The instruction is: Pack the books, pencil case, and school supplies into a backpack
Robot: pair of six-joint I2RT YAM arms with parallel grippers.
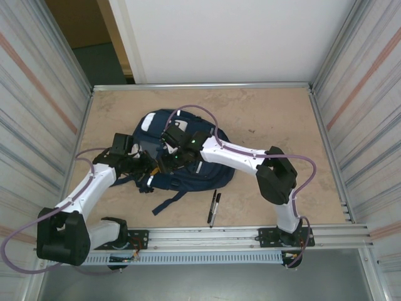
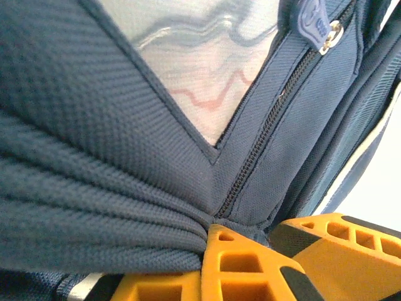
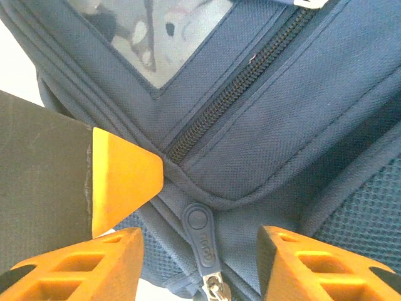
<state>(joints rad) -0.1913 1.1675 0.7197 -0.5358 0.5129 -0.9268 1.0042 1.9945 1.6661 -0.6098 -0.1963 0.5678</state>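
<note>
Tabletop [image 1: 269,119], navy backpack [image 1: 207,174] (pens [image 1: 214,207] just beside)

Navy backpack [image 1: 210,175] lying flat mid-counter [image 1: 269,119], front zipper shut; two black pens [image 1: 214,207] just beside its near edge.

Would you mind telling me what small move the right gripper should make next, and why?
Probably close the right gripper on the zipper pull: the pull sits between its open fingers, the zipper looks shut, and the left gripper pinches the backpack fabric.
</note>
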